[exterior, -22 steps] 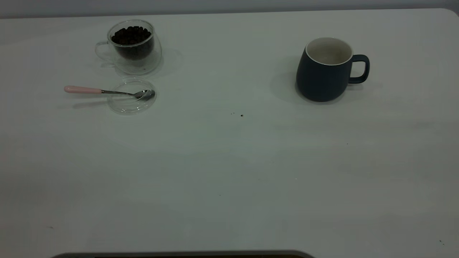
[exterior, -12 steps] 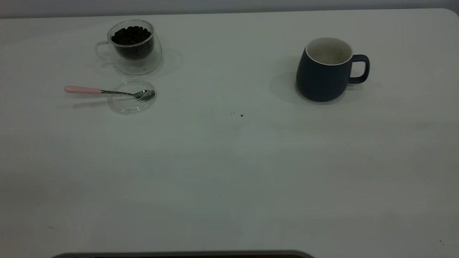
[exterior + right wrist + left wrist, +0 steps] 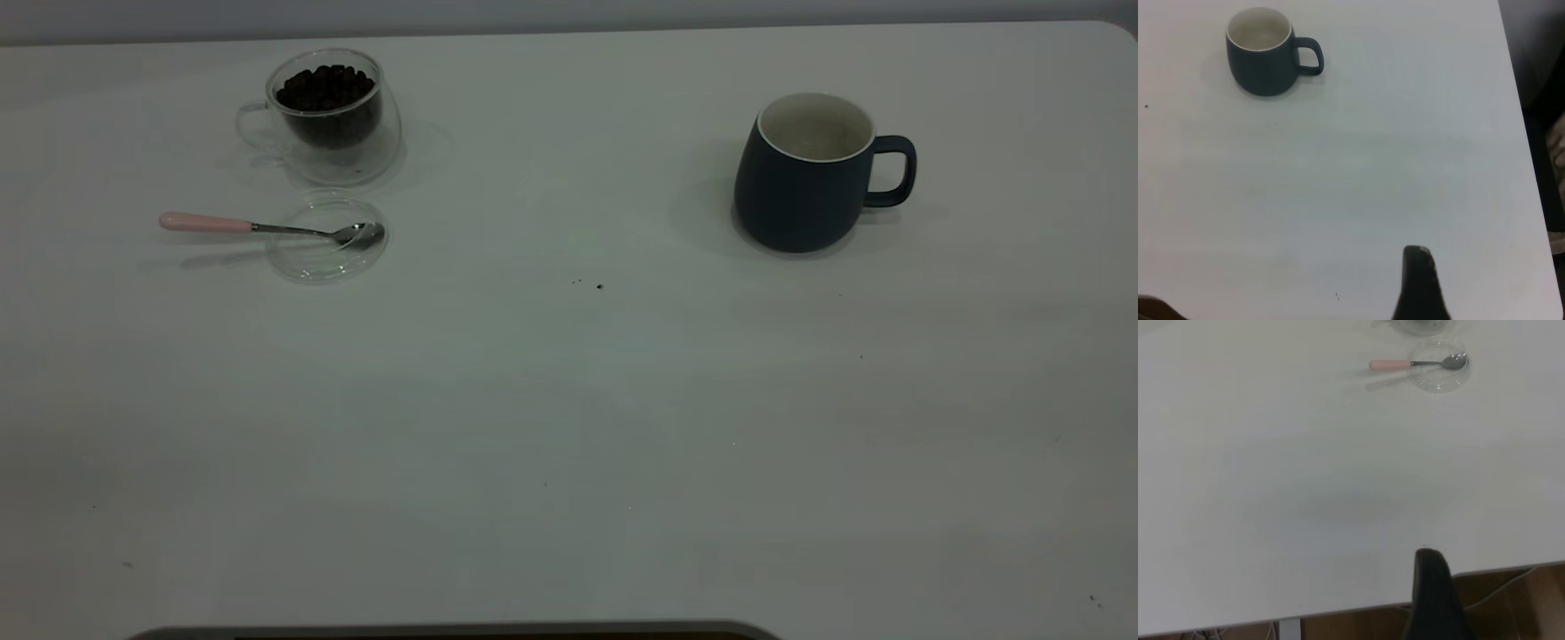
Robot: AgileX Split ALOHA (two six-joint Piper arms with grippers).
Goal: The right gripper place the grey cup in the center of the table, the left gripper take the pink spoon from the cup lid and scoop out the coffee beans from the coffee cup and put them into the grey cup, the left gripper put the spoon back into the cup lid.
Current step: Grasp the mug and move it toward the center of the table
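my right pincer [image 3: 1418, 283] hangs back at the near edge of the surface [image 3: 569, 427], only one dark finger showing in its wrist view, so i cannot tell whether it is apart or together. my left pincer [image 3: 1435, 593] is parked the same way at its own near edge, and its state is just as hidden.

outward from the right pincer, the grey cup [image 3: 805, 173] stands upright and empty, well apart from me, far across the surface on the right side. its handle points away from the centre, toward the right edge. i judge the first step not yet begun: the cup is mine to fetch, being far nearer my right arm than my left.

on the left side, the pink spoon [image 3: 267, 227] rests with its bowl in the clear cup lid [image 3: 311, 262], handle pointing outward to the left, just in front of the glass coffee cup [image 3: 329, 116] full of coffee beans [image 3: 324, 87].
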